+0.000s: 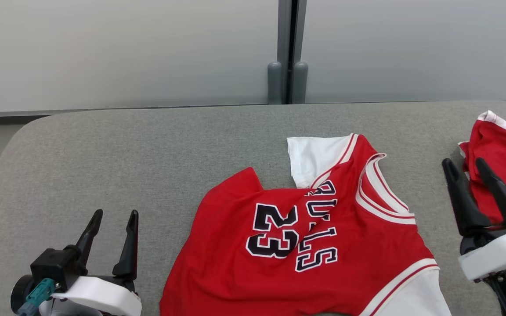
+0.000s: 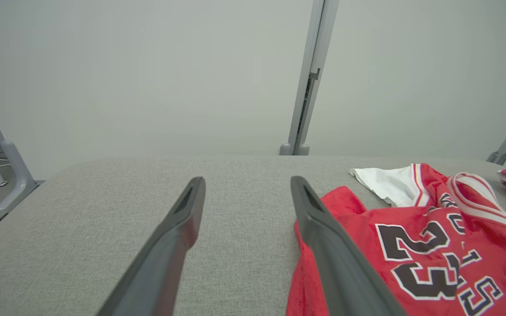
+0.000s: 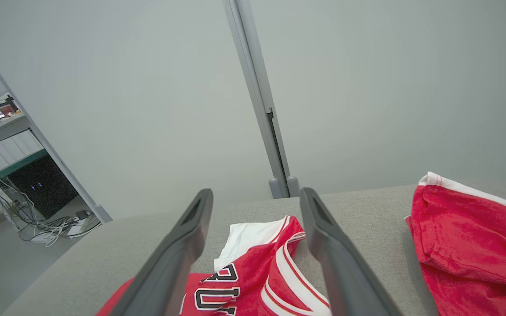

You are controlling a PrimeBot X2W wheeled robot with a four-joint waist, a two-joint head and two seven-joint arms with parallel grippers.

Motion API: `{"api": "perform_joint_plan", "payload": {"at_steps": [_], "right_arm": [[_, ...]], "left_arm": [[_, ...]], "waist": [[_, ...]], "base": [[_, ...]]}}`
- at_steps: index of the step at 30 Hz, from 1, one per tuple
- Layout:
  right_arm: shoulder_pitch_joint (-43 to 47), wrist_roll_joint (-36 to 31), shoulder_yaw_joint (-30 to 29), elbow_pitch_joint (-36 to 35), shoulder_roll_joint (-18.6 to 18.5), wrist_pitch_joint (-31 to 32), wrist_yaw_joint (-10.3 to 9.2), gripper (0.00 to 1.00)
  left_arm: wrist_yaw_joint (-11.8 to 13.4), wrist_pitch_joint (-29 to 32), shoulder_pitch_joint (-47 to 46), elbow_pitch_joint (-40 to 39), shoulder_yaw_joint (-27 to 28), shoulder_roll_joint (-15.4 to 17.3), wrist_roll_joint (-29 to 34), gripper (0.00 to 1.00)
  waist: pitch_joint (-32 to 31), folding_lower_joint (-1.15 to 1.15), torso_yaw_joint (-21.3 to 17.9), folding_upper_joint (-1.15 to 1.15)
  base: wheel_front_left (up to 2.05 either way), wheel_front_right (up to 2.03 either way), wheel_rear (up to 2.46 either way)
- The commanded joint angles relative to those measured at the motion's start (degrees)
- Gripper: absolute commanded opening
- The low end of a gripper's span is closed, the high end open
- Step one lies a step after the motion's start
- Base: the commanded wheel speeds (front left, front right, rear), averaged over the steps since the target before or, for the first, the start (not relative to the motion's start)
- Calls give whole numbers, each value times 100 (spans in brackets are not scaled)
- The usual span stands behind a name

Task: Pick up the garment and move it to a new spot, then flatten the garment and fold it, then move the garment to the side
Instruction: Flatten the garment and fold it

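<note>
The jersey (image 1: pixel 345 245) lies rumpled on the desk (image 1: pixel 103 153) between the left jaws and right jaws, both open and empty. Flattening looks in hand; next, each should pinch an edge and spread it.

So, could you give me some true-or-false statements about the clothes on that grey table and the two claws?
The red jersey bears the number 23. True.
The jersey lies neatly flat. False: it is rumpled, with a fold across its lettering.
The left gripper is clamped on the jersey. False: it is open and empty, over the grey table beside the jersey.
A second red garment lies near the table's right end. True.
The right gripper is open and holds nothing. True.
</note>
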Motion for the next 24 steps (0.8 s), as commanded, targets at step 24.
{"api": "perform_joint_plan", "payload": {"at_steps": [24], "right_arm": [[-342,-794,1385,2877,-197,-3059,3,100]], "left_arm": [[-869,-287,626,-13,1533,-1229,1386,100]], "waist": [[-295,0,299,0]], "base": [[0,0,0]]}}
